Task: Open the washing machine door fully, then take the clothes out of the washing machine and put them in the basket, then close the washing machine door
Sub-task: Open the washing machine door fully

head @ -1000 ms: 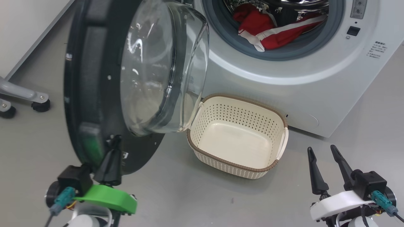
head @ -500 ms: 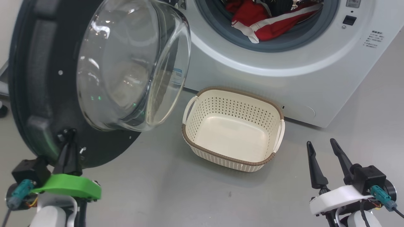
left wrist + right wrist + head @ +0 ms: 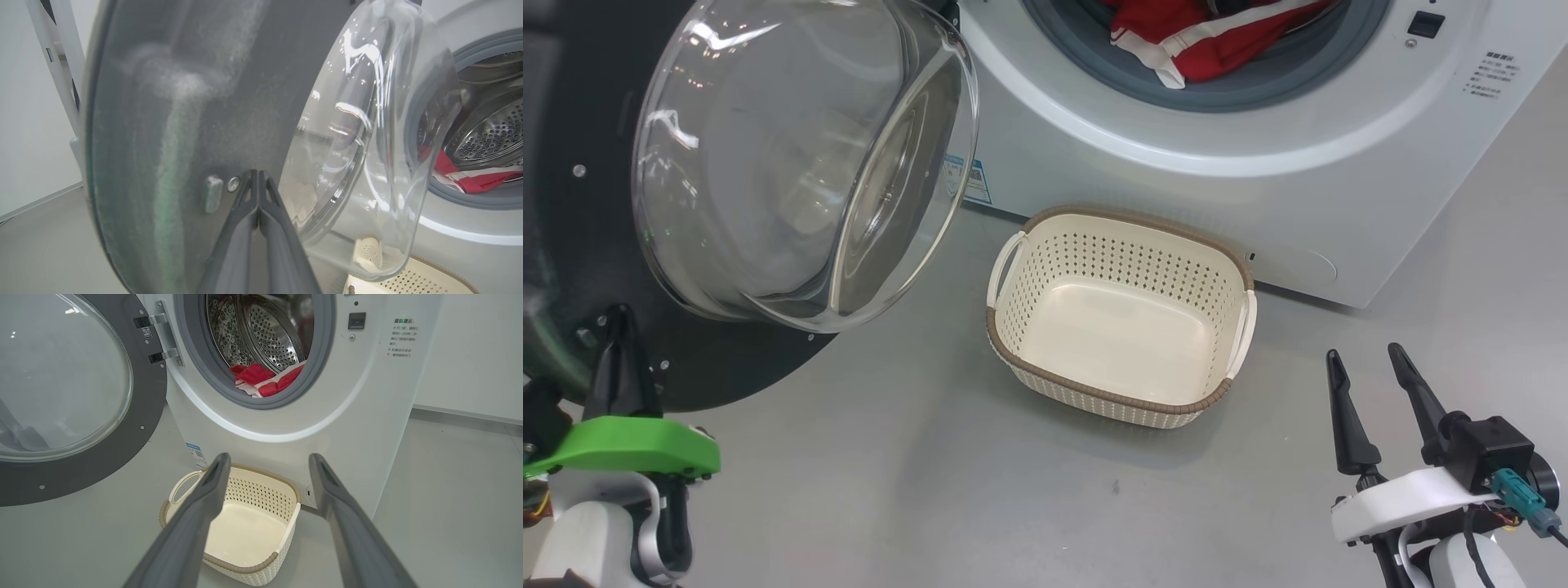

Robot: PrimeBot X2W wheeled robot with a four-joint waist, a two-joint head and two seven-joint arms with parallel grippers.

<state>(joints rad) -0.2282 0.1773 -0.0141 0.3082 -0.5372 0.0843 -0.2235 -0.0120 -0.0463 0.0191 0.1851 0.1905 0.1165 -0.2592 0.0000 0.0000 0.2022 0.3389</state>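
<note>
Left gripper (image 3: 258, 176): two dark fingers pressed together, tips at the matte black inner face of the large round, glass-bowled washing machine door (image 3: 184, 102) (small grey stud just beside). Right of it: white front-loading washing machine (image 3: 457, 241), bright red white-striped clothes (image 3: 470, 181) in its steel drum (image 3: 486, 134). Cream perforated plastic basket (image 3: 412, 281) at bottom edge.

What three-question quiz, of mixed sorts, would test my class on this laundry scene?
1. True or false: the basket is empty.
2. Where do the clothes lie? A) in the basket B) inside the washing machine C) half in each
3. Short answer: which has its fingers spread apart, the left gripper or the right gripper?

Key: 1 true; 2 B; 3 the right gripper (the left one's fingers are shut together).
</note>
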